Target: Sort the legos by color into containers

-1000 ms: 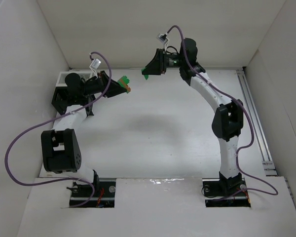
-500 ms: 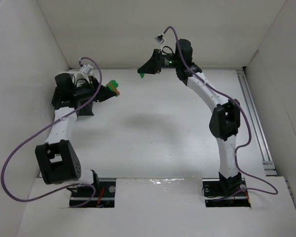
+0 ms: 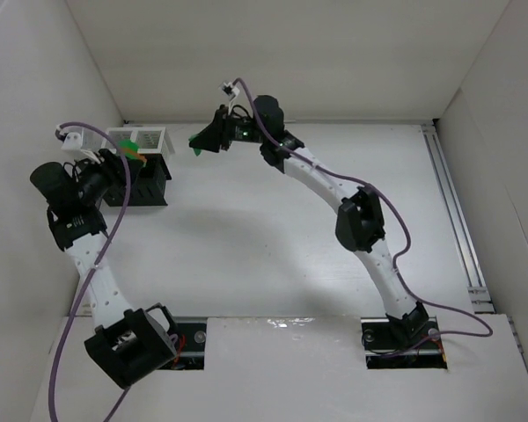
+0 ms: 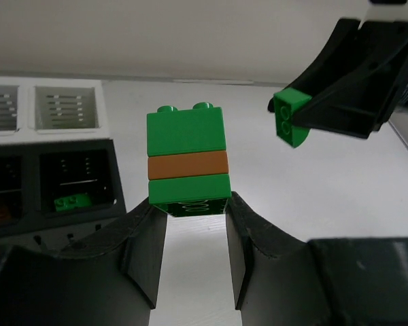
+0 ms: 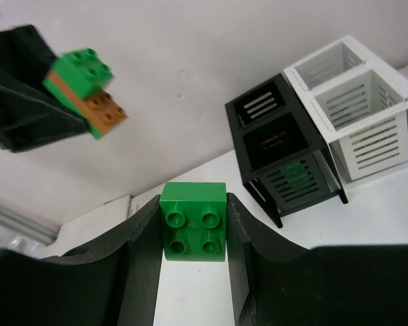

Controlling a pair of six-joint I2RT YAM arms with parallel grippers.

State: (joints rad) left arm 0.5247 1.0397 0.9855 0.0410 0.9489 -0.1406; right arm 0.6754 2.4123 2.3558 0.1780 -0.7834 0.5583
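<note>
Both have swung left: left end effector pinches a green-orange stack by the rack, upper left; right end effector pinches a green brick. Rack holds a green brick in a black compartment.

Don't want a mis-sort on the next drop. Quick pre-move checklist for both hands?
1. Left hand grip on the green-orange-green stack: ok, pinched at its bottom brick.
2. Right hand grip on the green brick: ok, held squarely, studs facing the wrist camera.
3. Stack is one colour: not ok, an orange brick sits between two green ones.
4. Hands clear of each other: ok, a gap shows between them.
5. Green compartment known: ok, a stored green brick lies in a black compartment of the rack.
6. Which compartment the left hand is over: cannot tell.
</note>
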